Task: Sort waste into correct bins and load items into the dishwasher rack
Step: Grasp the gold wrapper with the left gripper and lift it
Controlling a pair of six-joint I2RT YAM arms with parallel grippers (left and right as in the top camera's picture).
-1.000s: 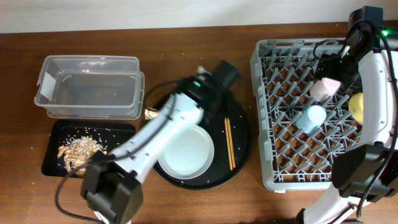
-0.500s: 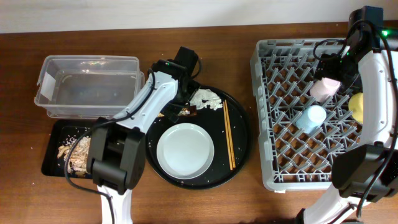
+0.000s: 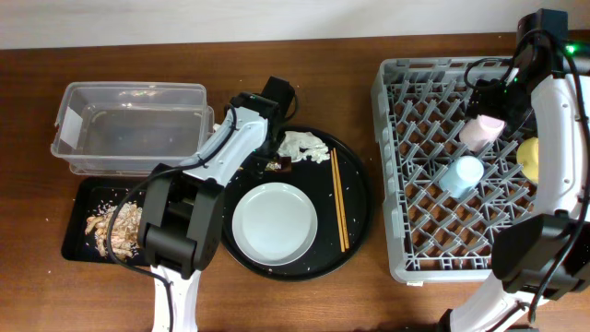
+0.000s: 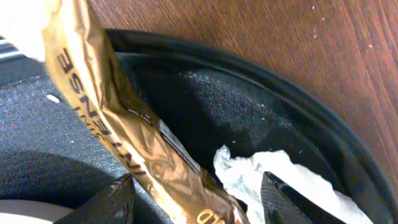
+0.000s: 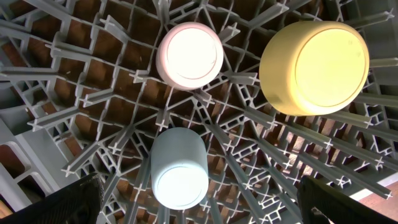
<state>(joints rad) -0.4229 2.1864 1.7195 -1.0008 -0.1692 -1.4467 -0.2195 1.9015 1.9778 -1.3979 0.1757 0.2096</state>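
My left gripper [image 3: 271, 148] hangs over the back left of the round black tray [image 3: 359, 198]. In the left wrist view it [image 4: 196, 202] is open, with a finger on each side of the brown-and-gold snack wrapper [image 4: 124, 118]; the wrapper's end also shows from overhead [image 3: 277, 165]. The crumpled white tissue [image 3: 305, 146] lies right beside it [image 4: 261, 171]. The white plate [image 3: 274, 223] and the chopsticks [image 3: 339, 210] lie on the round tray. My right gripper [image 3: 493, 95] is open and empty above the dishwasher rack [image 3: 406, 249]. In the rack are the pink cup [image 5: 189, 55], blue cup [image 5: 180, 168] and yellow bowl [image 5: 314, 67].
The clear tub [image 3: 129, 129] stands at the back left. The shallow black tray [image 3: 78, 242] in front of it holds beige food scraps [image 3: 115, 226]. Crumbs dot the round tray. The left arm's links stretch from the front edge across the tray's left rim.
My left arm has swung from over the middle of the round tray to its back left edge, uncovering the tissue and the plate. The right arm has not moved.
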